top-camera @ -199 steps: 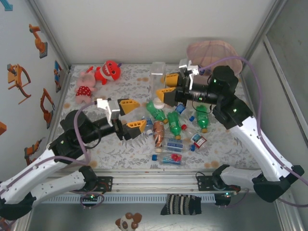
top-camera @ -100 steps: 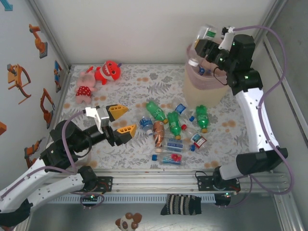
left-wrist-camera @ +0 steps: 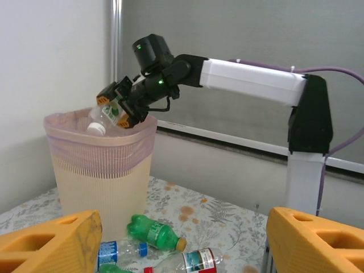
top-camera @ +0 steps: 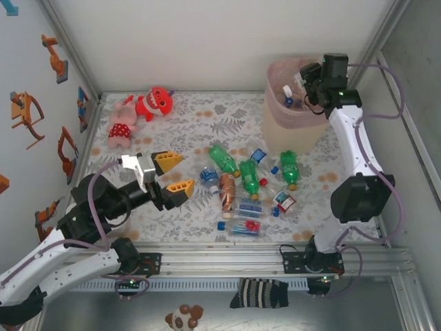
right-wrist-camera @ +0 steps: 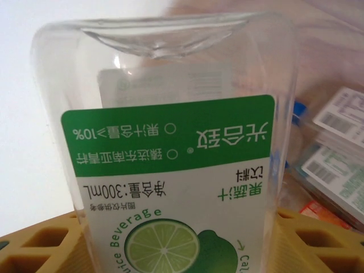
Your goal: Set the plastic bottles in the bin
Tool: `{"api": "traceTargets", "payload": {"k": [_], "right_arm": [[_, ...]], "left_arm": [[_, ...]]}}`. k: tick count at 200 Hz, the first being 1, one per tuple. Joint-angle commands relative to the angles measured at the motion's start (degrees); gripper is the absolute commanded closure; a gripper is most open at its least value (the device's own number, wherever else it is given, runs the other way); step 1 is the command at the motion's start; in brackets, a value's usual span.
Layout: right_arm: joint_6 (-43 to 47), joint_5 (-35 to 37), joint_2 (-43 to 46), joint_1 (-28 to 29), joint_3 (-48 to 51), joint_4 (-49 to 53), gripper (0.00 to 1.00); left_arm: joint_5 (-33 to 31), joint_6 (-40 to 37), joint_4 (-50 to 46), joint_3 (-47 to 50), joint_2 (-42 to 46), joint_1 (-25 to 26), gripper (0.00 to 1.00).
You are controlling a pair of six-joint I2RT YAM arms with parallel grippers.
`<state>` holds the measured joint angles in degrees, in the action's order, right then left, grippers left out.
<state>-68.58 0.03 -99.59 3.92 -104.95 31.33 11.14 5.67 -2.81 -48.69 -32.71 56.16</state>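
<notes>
Clear plastic bottle with a green lime label and white cap (left-wrist-camera: 104,118) is pinched between the right gripper's (left-wrist-camera: 116,107) yellow fingers, tilted cap-down just over the mouth of the tall bin with pink mesh rim and cream body (left-wrist-camera: 102,170). The left gripper (top-camera: 187,171) hovers with its fingers spread. Loose green, brown and clear bottles (top-camera: 241,183) lie just ahead of it on the floral table (top-camera: 186,121).

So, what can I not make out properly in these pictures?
- Inside the bin: top external view, contents too small, partly covered by the right gripper.
- Right gripper's fingers: right wrist view, the held clear bottle hides most of them; the bottom edge cuts its lower part.
- Labels of bottles on the table: top external view, too small to read.
</notes>
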Motion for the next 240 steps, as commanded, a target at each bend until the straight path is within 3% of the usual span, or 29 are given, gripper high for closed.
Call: {"api": "traceTargets", "payload": {"k": [1, 88, 124, 158, 196, 240], "right_arm": [[-11.38, 4.53, -2.41, 0.31, -4.94, 7.0, 0.57], [-20.82, -0.19, -14.65, 1.87, -12.87, 5.56, 0.56], [-21.78, -0.04, -17.45, 2.14, -14.17, 6.41, 0.49], [-22.29, 1.73, -16.67, 2.13, -14.15, 8.23, 0.27], [-22.04, 3.38, -13.08, 2.14, -13.18, 8.98, 0.19], [-21.75, 5.53, -6.6, 2.16, -9.58, 8.97, 0.19]], "left_arm": [[0.02, 0.59, 0.85, 0.77, 0.37, -0.19, 0.24], [-0.63, 1.49, 1.64, 1.53, 0.0, -0.18, 0.25], [-1.69, 1.62, 1.54, 2.15, 0.79, -0.18, 0.26], [-2.35, 1.62, 1.6, 2.37, 0.92, -0.18, 0.25], [-2.43, 1.62, 1.93, 2.29, 0.46, -0.18, 0.26], [-4.76, 1.89, 1.09, 1.93, -1.17, -0.18, 0.26]]}}
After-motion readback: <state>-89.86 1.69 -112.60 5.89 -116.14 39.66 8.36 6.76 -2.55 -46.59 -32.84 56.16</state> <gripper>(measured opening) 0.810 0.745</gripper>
